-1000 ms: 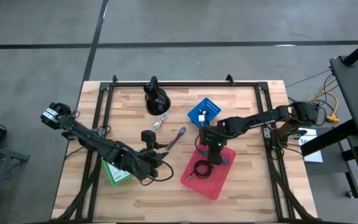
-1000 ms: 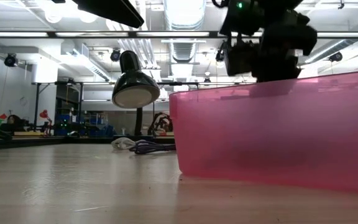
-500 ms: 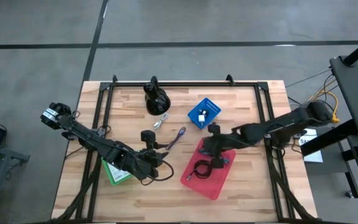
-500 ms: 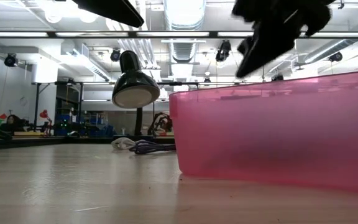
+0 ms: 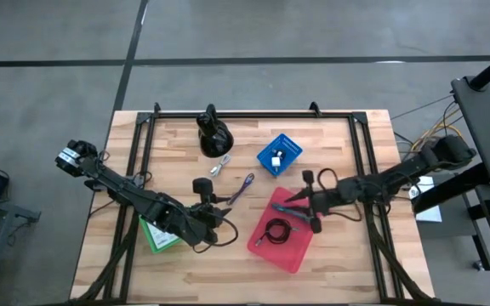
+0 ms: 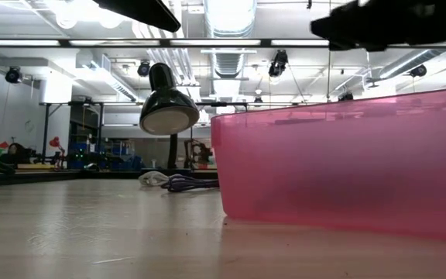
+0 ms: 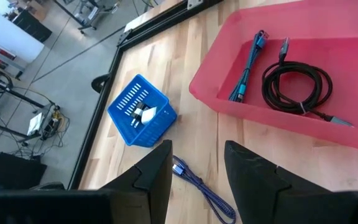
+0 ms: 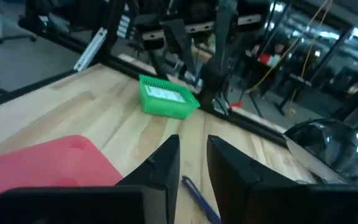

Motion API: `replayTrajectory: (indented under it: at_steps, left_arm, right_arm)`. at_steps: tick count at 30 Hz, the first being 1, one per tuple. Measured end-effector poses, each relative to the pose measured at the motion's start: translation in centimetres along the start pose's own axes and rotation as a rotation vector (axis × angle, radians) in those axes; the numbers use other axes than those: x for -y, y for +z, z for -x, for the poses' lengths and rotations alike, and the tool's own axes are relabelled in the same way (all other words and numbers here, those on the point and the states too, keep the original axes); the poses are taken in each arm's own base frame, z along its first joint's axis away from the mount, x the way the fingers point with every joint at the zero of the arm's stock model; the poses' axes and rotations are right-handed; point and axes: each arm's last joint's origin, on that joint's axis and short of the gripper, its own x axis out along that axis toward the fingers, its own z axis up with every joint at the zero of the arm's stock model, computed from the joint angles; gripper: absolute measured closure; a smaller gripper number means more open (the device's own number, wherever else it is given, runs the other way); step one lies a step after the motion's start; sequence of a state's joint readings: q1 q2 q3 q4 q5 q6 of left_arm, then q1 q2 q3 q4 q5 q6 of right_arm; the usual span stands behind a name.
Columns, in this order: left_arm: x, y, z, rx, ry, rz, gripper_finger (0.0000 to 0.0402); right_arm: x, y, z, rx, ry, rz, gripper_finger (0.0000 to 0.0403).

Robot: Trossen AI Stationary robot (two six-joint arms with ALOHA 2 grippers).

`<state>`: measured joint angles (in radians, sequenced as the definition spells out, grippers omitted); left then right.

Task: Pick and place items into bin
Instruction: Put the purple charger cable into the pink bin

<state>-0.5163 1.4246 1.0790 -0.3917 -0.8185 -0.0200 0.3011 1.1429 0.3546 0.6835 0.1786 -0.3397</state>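
- Black coiled cable (image 5: 276, 231): lies inside the red bin (image 5: 266, 248), in the middle of its floor; the left wrist view shows it looped in a ring (image 7: 297, 87).
- Blue cable (image 5: 296, 212): lies inside the same bin, beside the coiled cable and apart from it, running along the bin floor (image 7: 247, 70).
- Purple cable (image 5: 242, 187): rests on the worktop (image 5: 330, 255) outside the bin, between the bin and the black rounded stand (image 5: 213, 134).
- Silver connector (image 5: 222, 164): rests on the worktop just below the stand in the high view, near the purple cable.
- Blue basket (image 5: 280, 154): stands on the worktop behind the bin and holds small white items (image 7: 143, 113).
- Green basket (image 5: 153, 235): sits at the left side of the worktop, partly under the left arm.
- Right gripper (image 5: 310, 208): positioned over the right rim of the bin; jaws set a narrow gap apart, with nothing between them in the right wrist view.
- Left gripper (image 5: 213, 223): positioned over the worktop left of the bin, near the purple cable; jaws partly open, with nothing held in the left wrist view.
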Motion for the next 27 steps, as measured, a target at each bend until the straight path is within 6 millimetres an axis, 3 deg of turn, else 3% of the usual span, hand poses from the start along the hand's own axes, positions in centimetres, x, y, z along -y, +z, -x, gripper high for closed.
replayTrajectory:
  at_steps: [9, 14, 18, 23, 27]
  left_arm:
    - [-0.1, 0.7, -0.7, 0.049, 0.014, 0.071, 0.0271]
    - [0.1, 0.6, -2.3, 0.035, 0.032, 0.029, 0.0271]
    - [-0.2, 0.4, -3.9, 0.015, 0.056, 0.094, 0.0271]
    - [-0.6, -0.2, -6.2, -0.034, -0.115, 0.202, 0.0271]
    - [-1.6, -0.7, -7.8, -0.079, -0.141, 0.311, 0.0271]
  right_arm:
    - [1.4, -0.4, 4.3, 0.176, -0.142, 0.062, 0.0339]
    - [1.8, -0.5, 6.1, 0.236, -0.182, 0.085, 0.0339]
    - [1.8, -0.8, 6.9, 0.251, -0.202, 0.153, 0.0341]
    - [1.7, -1.1, 7.1, 0.254, -0.201, 0.134, 0.0344]
    - [1.6, -1.2, 6.9, 0.235, -0.199, 0.17, 0.0342]
